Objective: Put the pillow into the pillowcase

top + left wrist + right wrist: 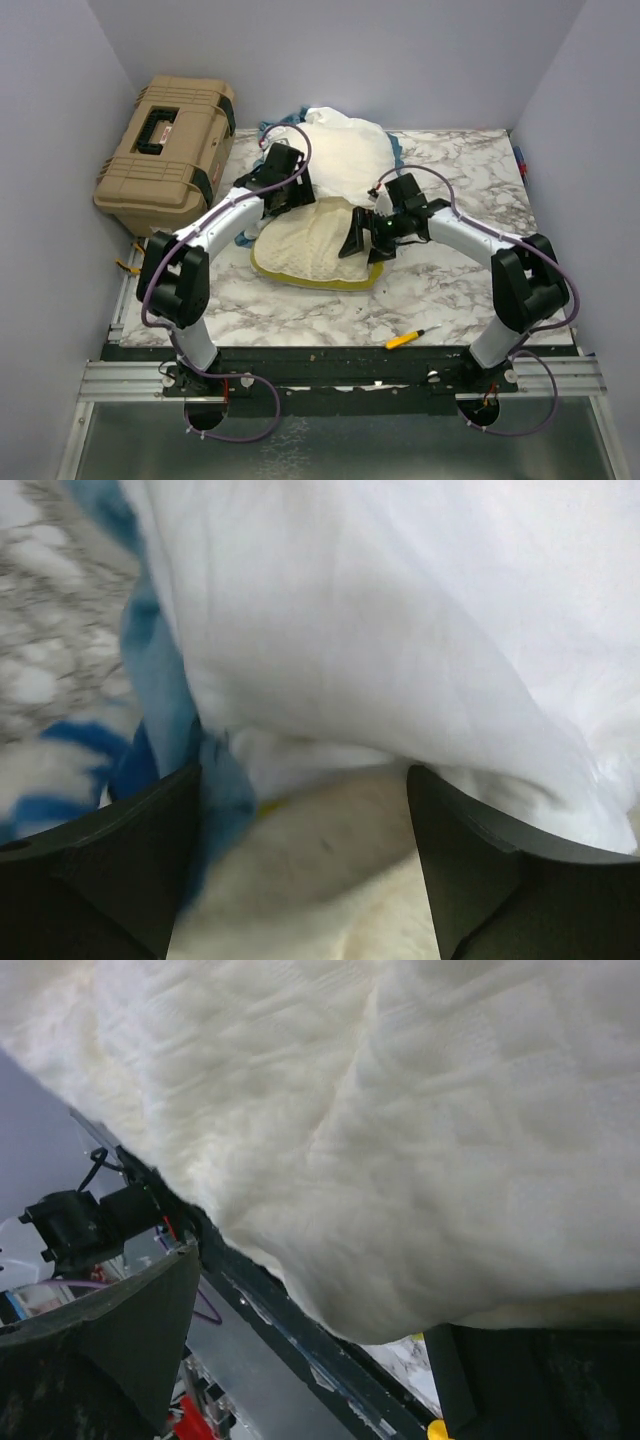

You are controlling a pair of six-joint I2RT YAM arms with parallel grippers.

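Note:
The cream quilted pillow point(310, 250) with its mustard edge band lies mid-table. Its far end reaches the pillowcase point(345, 150), which is bunched at the back with the white inside up and blue trim around it. My left gripper point(283, 197) is at the case's near edge. In the left wrist view it point(305, 775) is open, with the pillow point(330, 860) between the fingers, white case fabric point(380, 630) above and blue trim point(160, 710) at the left. My right gripper point(362, 238) is at the pillow's right edge. In the right wrist view it point(310, 1285) is wide open under the pillow point(400, 1140).
A tan hard case point(170, 150) stands at the back left, on the table. A yellow-handled tool point(412, 338) lies near the front edge and also shows in the right wrist view point(437, 1430). Purple walls close in on three sides.

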